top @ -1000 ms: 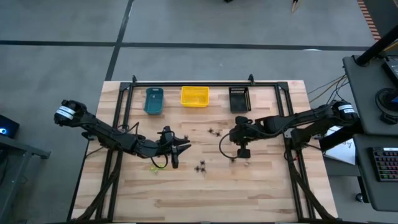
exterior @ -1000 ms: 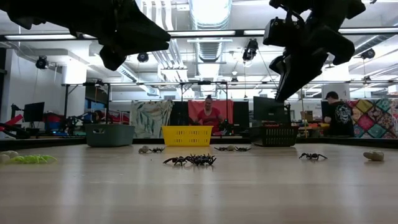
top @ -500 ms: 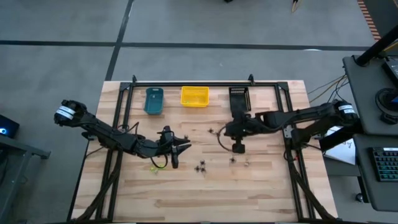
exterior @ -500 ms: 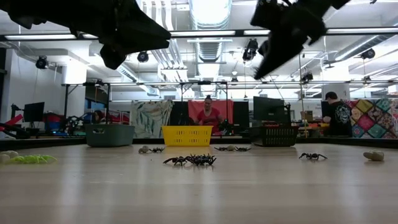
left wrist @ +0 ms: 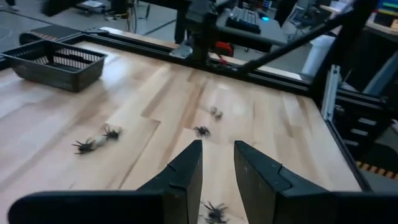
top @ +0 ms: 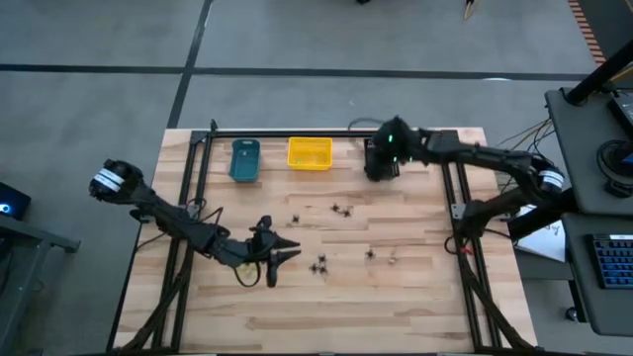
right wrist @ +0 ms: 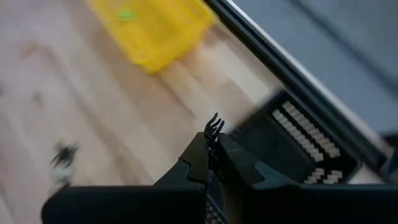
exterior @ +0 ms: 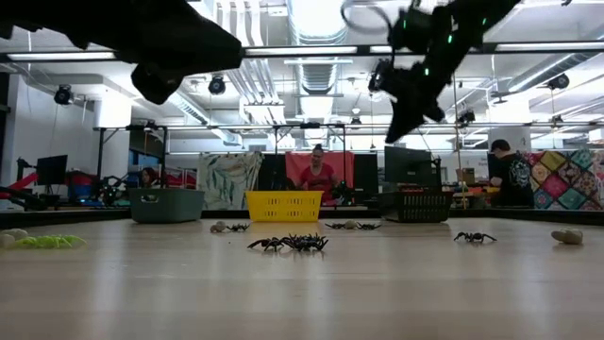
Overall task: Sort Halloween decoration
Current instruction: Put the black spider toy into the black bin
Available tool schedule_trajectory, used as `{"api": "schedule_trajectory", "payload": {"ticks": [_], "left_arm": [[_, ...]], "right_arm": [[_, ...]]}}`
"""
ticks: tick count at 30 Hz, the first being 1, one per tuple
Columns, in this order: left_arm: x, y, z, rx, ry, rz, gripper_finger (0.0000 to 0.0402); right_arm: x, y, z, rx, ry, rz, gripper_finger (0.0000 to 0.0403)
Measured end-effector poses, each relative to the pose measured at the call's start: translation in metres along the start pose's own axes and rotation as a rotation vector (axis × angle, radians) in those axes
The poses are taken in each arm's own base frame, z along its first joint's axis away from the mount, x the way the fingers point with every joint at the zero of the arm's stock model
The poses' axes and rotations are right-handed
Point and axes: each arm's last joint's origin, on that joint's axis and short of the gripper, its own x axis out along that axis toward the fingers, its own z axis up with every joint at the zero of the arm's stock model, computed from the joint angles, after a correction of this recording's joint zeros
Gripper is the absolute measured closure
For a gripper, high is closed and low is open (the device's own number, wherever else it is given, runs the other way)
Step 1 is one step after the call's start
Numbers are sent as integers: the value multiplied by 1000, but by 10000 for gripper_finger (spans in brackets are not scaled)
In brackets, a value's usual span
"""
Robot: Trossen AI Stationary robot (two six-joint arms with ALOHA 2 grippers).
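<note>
My right gripper [right wrist: 212, 152], clamped on a black spider [right wrist: 213, 126], hangs over the far black bin [top: 380, 156]; my left gripper [left wrist: 217, 165] hovers with fingers apart.

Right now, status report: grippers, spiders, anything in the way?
Right gripper shut on a black spider, at the black bin. Left gripper open, empty, above loose spiders. Nothing blocking.

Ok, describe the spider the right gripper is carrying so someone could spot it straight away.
Start at the black slotted bin at the far edge of the wooden table. The right gripper hangs above it, shut on a tiny black plastic spider. It is the only spider off the table.
</note>
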Motion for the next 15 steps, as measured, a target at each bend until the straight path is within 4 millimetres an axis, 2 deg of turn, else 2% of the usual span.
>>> {"api": "schedule_trajectory", "payload": {"ticks": [4,7,12,15], "left_arm": [[-4,-7,-3,-3,3,-31,326],[-6,-10,-4,-1,6,-44,326],[-7,-10,0,-61,-41,-6,326],[-7,-7,3,-174,-83,50,326]], "right_arm": [[22,-46,-1,166,58,-17,392],[45,-67,-9,201,123,-57,392],[73,-75,-16,181,183,-57,392],[81,-76,-16,180,203,-59,391]]}}
